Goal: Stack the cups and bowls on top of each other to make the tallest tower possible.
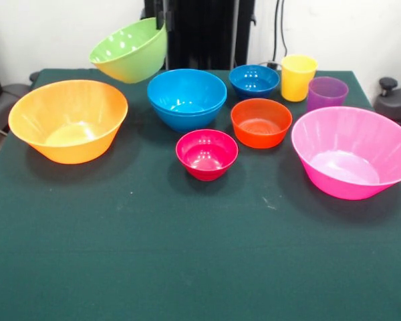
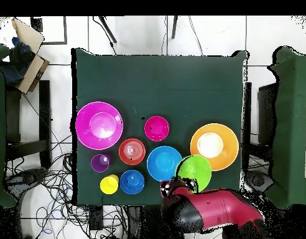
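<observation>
Front view, left to right. A large orange bowl (image 1: 68,120) sits upright on the green table (image 1: 187,267) at the left side. Behind and above it, a medium green bowl (image 1: 129,51) hangs tilted in the air, clear of the cloth, its far rim pinched by the gripper (image 1: 162,19), which comes down at the top edge; the fingers are closed on that rim.

Right of it stand two light blue bowls (image 1: 186,97), one nested inside the other, the only stacked pair on the table. In front of them sits the small crimson bowl (image 1: 206,154), apart from its neighbours. The orange-red bowl (image 1: 260,122) stands just right of the blue pair, with the small dark blue bowl (image 1: 254,81) behind it.

Further right, the yellow cup (image 1: 298,77) and the purple cup (image 1: 326,93) stand upright, just beside each other. The large pink bowl (image 1: 353,152) occupies the right side, near the table edge.

The overhead view shows the red arm (image 2: 214,210) reaching in from the table's edge to the green bowl.
</observation>
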Controlling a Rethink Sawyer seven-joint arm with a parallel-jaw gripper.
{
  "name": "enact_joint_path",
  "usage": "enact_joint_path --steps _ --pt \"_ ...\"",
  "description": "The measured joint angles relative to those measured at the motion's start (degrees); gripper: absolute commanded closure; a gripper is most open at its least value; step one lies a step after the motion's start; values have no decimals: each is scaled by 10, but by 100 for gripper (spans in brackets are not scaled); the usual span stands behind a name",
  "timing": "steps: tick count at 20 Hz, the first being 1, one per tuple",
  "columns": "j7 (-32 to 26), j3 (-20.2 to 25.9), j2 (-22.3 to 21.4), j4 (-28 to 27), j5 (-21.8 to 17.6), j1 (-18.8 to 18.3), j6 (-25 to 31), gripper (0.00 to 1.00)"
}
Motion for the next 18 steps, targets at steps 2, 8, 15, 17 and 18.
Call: enact_joint_path --steps 2,8,15,17,18 --pt "0 0 -4 1 1 10 0 100" --pt "0 -3 -5 2 1 37 0 100" --pt "0 -33 4 2 1 91 0 100" --pt "0 -51 14 1 2 113 0 100" --pt "0 -70 29 0 1 134 -3 100"
